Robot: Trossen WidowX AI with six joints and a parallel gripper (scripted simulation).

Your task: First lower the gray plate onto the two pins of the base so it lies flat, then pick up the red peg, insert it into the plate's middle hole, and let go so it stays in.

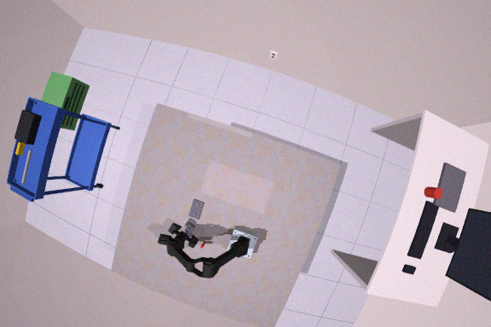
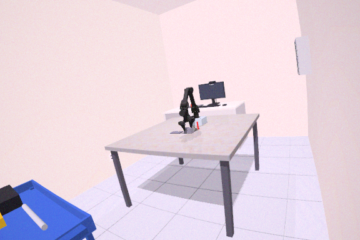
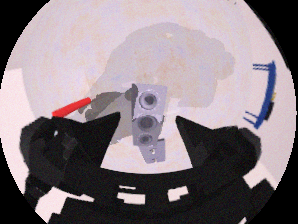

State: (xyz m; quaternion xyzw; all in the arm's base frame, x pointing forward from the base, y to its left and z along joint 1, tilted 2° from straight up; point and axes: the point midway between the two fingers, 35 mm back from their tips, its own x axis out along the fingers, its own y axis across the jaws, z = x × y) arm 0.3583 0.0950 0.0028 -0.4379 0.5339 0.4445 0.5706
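The gray plate [image 1: 196, 209] [image 2: 176, 132] [image 3: 160, 157] lies flat on the table; in the wrist view it is partly hidden behind the base. The gray block-like base [image 1: 190, 228] [image 2: 189, 130] [image 3: 160, 95] stands beside it, showing round features along its top in the wrist view. The red peg [image 1: 203, 244] [image 2: 198, 125] [image 3: 72, 107] stands upright near the base, left of the left finger in the wrist view. My gripper [image 1: 186, 234] [image 2: 188, 129] [image 3: 148, 116] is open and empty, pointing down low over the base, its fingers spread to either side. Their exact height is unclear.
A pale box [image 2: 202, 120] is at the arm's foot on the table [image 1: 239, 149] [image 2: 163, 147]. Beyond the table are a blue cart [image 1: 48, 128] [image 2: 60, 212], a green cabinet [image 1: 59, 89] and a white desk [image 1: 431, 140] with a monitor [image 1: 480, 251] [image 2: 212, 90].
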